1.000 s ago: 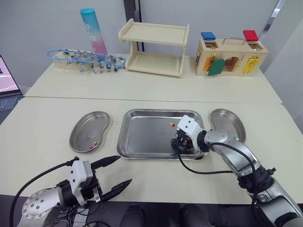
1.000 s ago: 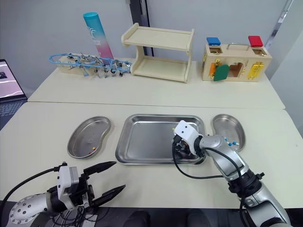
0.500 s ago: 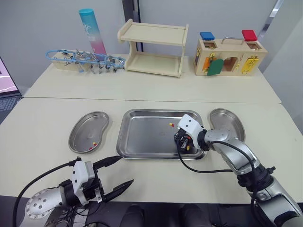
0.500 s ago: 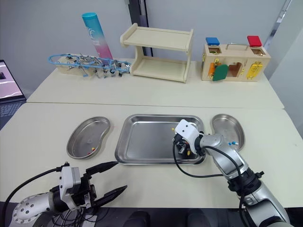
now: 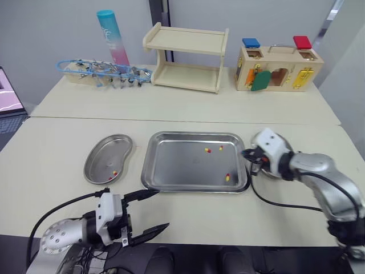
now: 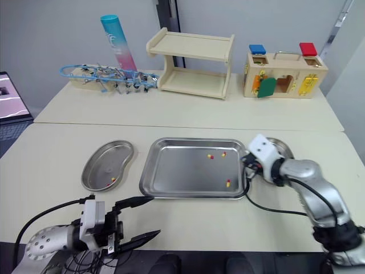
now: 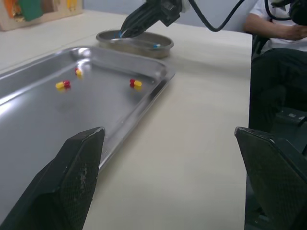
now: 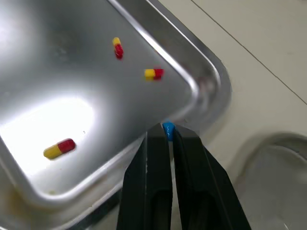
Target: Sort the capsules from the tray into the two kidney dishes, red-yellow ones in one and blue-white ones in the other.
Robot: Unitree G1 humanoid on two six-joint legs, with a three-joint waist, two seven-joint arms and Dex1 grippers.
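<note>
1. The right gripper (image 5: 246, 154) is pinched tight on a blue capsule (image 8: 168, 128). It is at the right edge of the tray (image 5: 177, 162), just beside the right dish (image 7: 144, 48).
2. I think it is carrying the capsule to that dish.
3. Next it should go over the dish, get low and let go gently.
4. Three red-yellow capsules (image 5: 227, 177) wait in the tray.
5. The left gripper (image 5: 162, 209) has its fingers wide apart and holds nothing.

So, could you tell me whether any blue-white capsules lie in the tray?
No, the tray holds three capsules, all of them red-yellow.
</note>
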